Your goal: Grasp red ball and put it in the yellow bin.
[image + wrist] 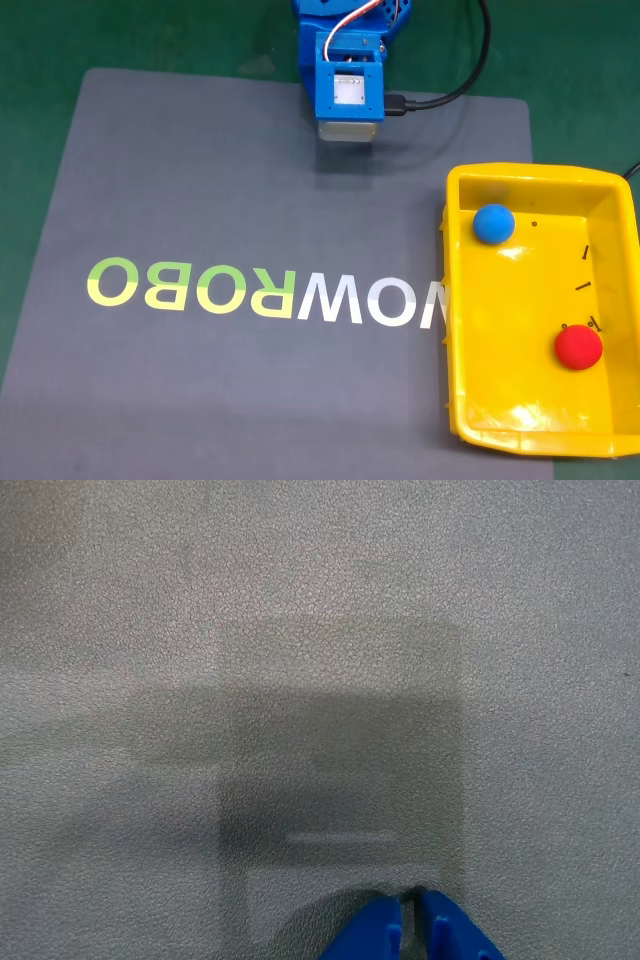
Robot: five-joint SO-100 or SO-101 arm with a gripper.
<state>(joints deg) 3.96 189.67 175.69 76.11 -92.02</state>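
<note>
The red ball (578, 347) lies inside the yellow bin (455, 300), near its lower right part in the fixed view. The bin stands at the right edge of the grey mat. The blue arm with its gripper (349, 125) sits at the top centre of the mat, far from the bin and pointing down at the mat. In the wrist view the two blue fingertips (375, 935) of the gripper (409, 927) stand pressed almost together over bare grey mat, with nothing between them.
A blue ball (493, 223) rests in the upper left part of the bin. The grey mat (200, 200) carries printed letters (260, 295) across its middle. A black cable (455, 85) runs from the arm to the top. Green table surrounds the mat.
</note>
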